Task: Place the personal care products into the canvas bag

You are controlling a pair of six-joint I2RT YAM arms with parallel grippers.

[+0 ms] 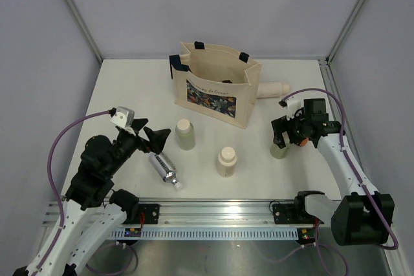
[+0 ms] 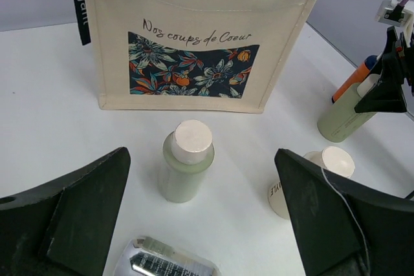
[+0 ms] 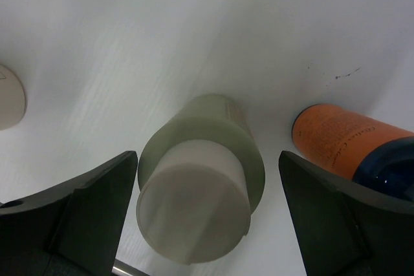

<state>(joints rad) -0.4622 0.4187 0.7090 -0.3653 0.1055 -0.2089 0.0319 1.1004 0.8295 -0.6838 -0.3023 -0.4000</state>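
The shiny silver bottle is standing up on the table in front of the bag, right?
Not quite. The shiny silver bottle is on the table in front of the canvas bag, but it is lying on its side, not standing up. The top external view shows this.

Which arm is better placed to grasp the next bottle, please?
Right: the right gripper, open, straddles the pale green bottle from above; the left gripper, also open, hovers short of any bottle.

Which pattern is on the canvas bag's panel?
Flowers on dark navy, on the beige canvas bag; clearest in left wrist view.
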